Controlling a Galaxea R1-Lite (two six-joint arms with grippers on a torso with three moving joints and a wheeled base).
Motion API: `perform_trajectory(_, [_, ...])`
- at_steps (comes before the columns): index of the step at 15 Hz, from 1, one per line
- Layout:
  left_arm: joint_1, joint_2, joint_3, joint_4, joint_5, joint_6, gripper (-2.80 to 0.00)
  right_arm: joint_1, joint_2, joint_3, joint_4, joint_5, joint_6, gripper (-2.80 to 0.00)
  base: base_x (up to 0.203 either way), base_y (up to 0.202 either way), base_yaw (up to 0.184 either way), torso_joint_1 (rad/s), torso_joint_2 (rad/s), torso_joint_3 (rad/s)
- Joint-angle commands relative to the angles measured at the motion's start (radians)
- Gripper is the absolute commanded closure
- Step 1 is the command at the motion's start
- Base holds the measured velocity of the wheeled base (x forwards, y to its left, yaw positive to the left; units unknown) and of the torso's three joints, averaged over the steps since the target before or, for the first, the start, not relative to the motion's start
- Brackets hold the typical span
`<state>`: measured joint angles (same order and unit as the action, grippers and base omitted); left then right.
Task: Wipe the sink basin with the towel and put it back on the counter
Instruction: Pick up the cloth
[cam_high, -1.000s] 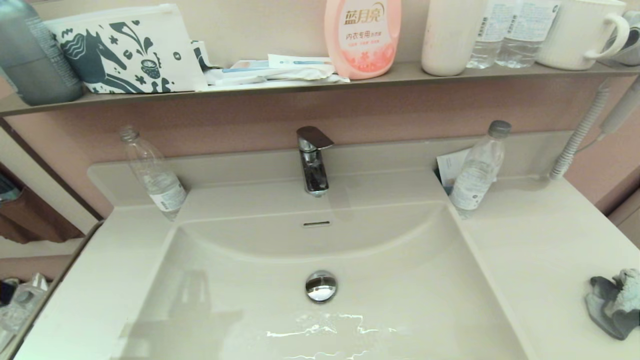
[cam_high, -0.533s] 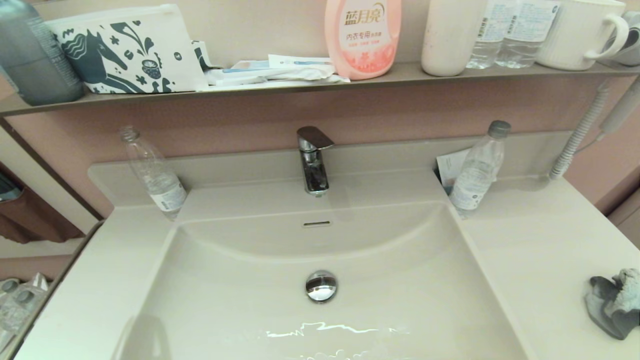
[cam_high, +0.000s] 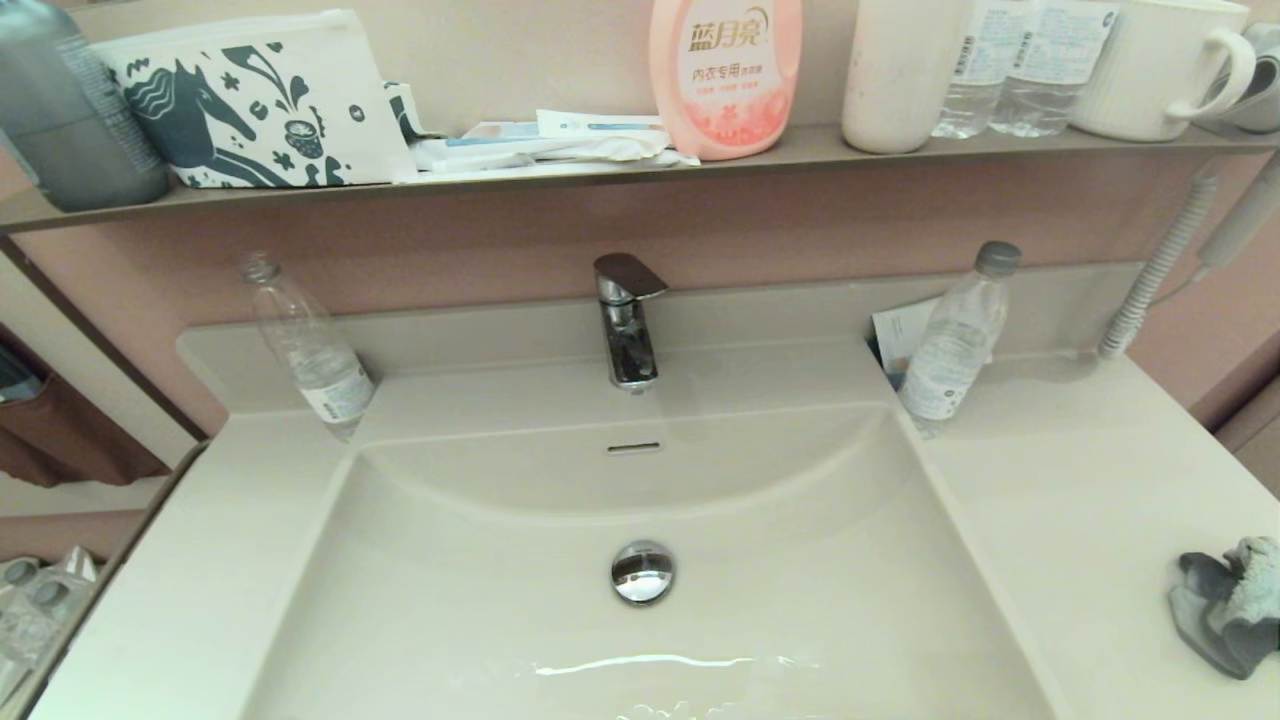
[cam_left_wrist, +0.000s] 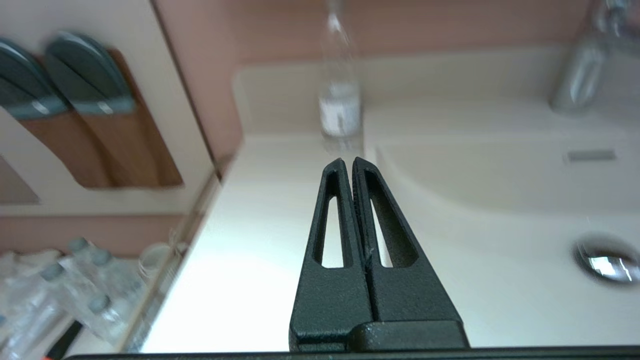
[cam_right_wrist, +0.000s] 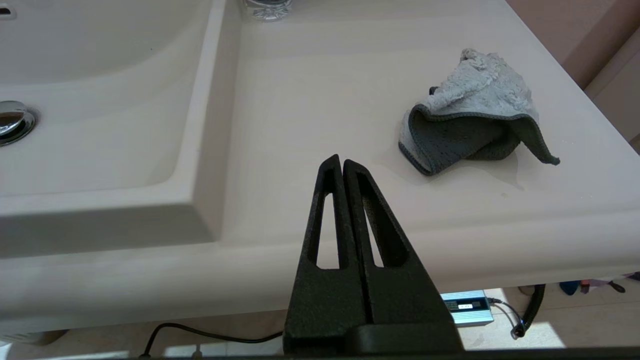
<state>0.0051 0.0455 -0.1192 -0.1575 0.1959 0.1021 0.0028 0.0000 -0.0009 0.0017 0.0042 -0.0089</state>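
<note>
While both arms sit back out of the head camera, I read their state from the wrist cameras. My left gripper (cam_left_wrist: 348, 162) has its fingers pressed flat together with nothing between them, hanging above the left side of the counter (cam_high: 200, 560), pointed toward a clear water bottle (cam_high: 305, 345) that stands at the back left corner. Next comes the sink basin (cam_high: 480, 600), with its chrome drain plug (cam_high: 642, 572) in the middle of the floor, the slot overflow (cam_high: 634, 447) in the curved back wall and a film of water glinting near the front. A chrome faucet (cam_high: 625, 320) stands behind it. On the wall shelf (cam_high: 600, 170) above I see a horse-print pouch (cam_high: 250, 100) and a pink detergent bottle (cam_high: 725, 75). A second water bottle (cam_high: 955, 340) stands at the basin's back right corner. My right gripper (cam_right_wrist: 340, 162) is likewise closed on nothing, fingers touching, held off the front edge of the counter's right side. The towel (cam_right_wrist: 475, 117) lies crumpled on the counter near that right edge, fluffy pale side up, well apart from the basin and a little beyond my right fingertips.
</note>
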Motion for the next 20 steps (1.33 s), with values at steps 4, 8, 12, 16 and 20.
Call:
perform_trajectory(4, [-0.001,-0.042,0.056,0.063,-0.065,-0.015,0.00,0.000,0.002,-0.001,0.000,0.000,0.000,0.00,0.000,0.000,0.000,0.000,0.00,0.000])
perform_trajectory(8, [-0.001,-0.042,0.110,0.061,-0.102,-0.017,0.00,0.000,0.002,-0.001,0.000,0.000,0.000,0.00,0.000,0.000,0.000,0.000,0.00,0.000])
perform_trajectory(12, [-0.002,-0.042,0.119,0.082,-0.171,-0.051,0.00,0.000,0.002,-0.001,0.000,0.000,0.000,0.00,0.000,0.000,0.000,0.000,0.00,0.000])
perform_trajectory(16, [-0.001,-0.042,0.116,0.161,-0.180,-0.115,0.00,0.000,0.002,-0.001,0.000,0.000,0.000,0.00,0.000,0.000,0.000,0.000,0.00,0.000])
perform_trajectory(20, [-0.001,-0.042,0.118,0.156,-0.181,-0.116,0.00,0.000,0.002,-0.001,0.000,0.000,0.000,0.00,0.000,0.000,0.000,0.000,0.00,0.000])
